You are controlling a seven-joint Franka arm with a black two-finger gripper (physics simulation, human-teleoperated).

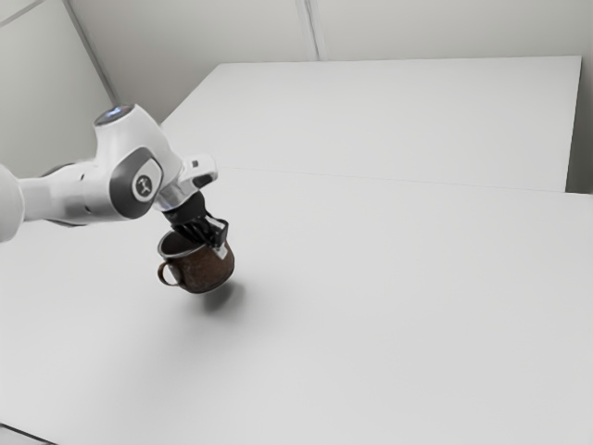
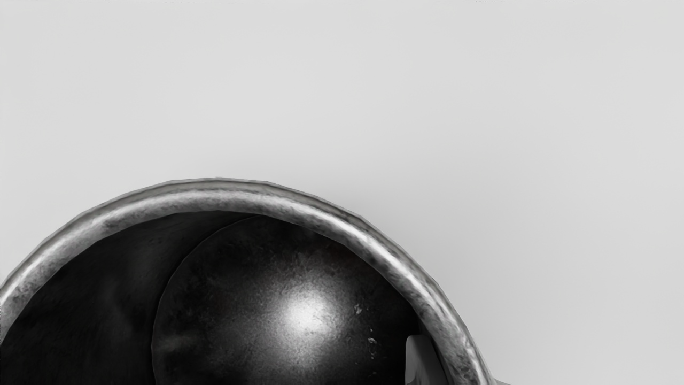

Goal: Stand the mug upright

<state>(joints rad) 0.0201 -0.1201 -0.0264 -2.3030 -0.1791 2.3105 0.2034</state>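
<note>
Reaching in from the exterior view's left, a white arm (image 1: pixel 88 197) bends down to a brown mug (image 1: pixel 206 271) over the pale table (image 1: pixel 389 324). The handle (image 1: pixel 167 274) points to that side, and the mug tilts the same way, mouth up, a soft shadow (image 1: pixel 222 298) beneath. On the exterior view's right of the mouth, the black gripper (image 1: pixel 215 243) pinches the mug's wall, one finger (image 2: pixel 419 359) inside the rim (image 2: pixel 374 247), the other outside.

On the exterior feed: white tabletop (image 1: pixel 398 315), 2nd white surface (image 1: pixel 398 116) behind it, pale wall (image 1: pixel 445 28) w/ vert. strip (image 1: pixel 311 30), dark edge (image 1: pixel 28 434) at the exterior view's bottom left, can't ID.
</note>
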